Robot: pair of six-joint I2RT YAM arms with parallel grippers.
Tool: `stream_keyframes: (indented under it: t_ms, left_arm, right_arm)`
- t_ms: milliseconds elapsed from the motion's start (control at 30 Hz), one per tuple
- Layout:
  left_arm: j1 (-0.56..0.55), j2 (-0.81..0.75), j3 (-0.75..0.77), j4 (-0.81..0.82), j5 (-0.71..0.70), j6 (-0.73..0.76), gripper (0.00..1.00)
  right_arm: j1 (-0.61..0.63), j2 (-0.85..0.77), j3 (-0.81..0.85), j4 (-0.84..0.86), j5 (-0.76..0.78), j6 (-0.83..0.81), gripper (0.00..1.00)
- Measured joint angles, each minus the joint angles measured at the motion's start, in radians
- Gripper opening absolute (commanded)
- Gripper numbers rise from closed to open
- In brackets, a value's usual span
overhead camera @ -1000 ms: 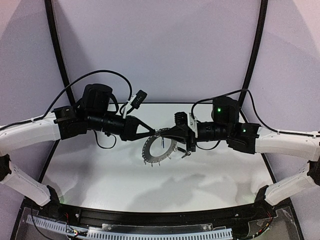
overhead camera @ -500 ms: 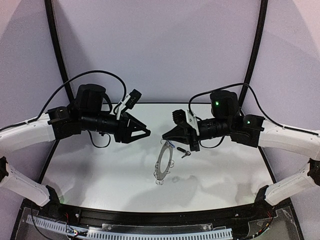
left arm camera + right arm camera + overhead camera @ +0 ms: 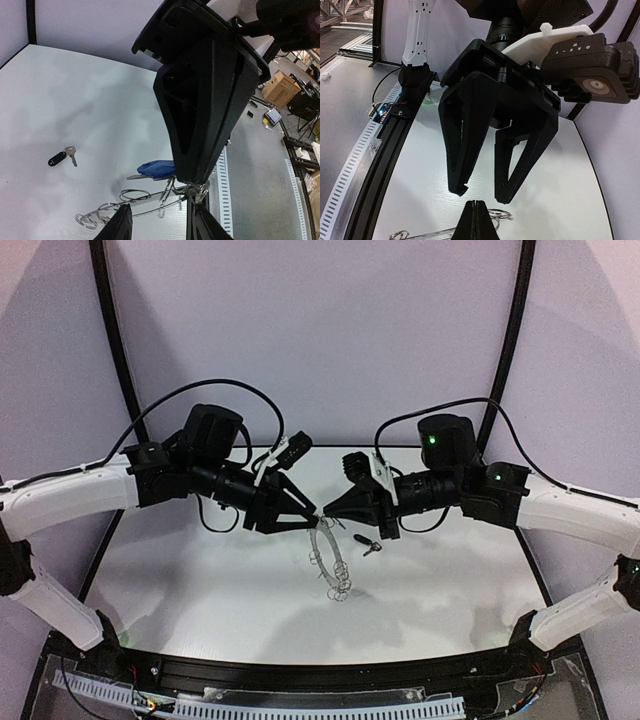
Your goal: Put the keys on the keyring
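Pinching keyring (image 3: 336,580): right claw (image 3: 192,179); blue key (image 3: 157,169) at its tip; left claw (image 3: 481,194) spread opposite; black key (image 3: 57,158) below.

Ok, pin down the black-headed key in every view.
Top external: black-headed key on the table, just right of the hanging keyring.
Left wrist: black-headed key left of centre, on the table.
Right wrist: not in it.
Shared landmark: the keyring's wire loops show in all three.
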Motion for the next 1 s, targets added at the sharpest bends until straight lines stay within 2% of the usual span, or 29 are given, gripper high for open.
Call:
stream_keyframes:
  t_ms: [133, 400, 467, 567, 767, 1000]
  left_arm:
    - [0.000, 0.020, 0.013, 0.000, 0.020, 0.002, 0.32]
    - [0.000, 0.053, 0.031, 0.001, 0.047, 0.003, 0.27]
    - [0.000, 0.068, 0.049, -0.008, 0.047, 0.009, 0.08]
    - [0.000, 0.079, 0.066, -0.031, 0.063, 0.017, 0.01]
    - [0.000, 0.083, 0.066, -0.030, 0.069, 0.025, 0.01]
    - [0.000, -0.018, -0.068, 0.113, -0.009, -0.041, 0.01]
  right_arm:
    - [0.000, 0.005, 0.004, 0.000, -0.005, 0.008, 0.00]
    - [0.000, 0.012, 0.010, 0.017, -0.015, 0.030, 0.00]
    - [0.000, 0.015, 0.010, 0.023, -0.015, 0.035, 0.00]
    - [-0.002, 0.021, 0.011, 0.029, -0.008, 0.041, 0.00]
    - [-0.001, 0.022, 0.011, 0.030, 0.008, 0.045, 0.00]
    - [0.000, 0.003, -0.003, 0.025, 0.039, 0.033, 0.00]
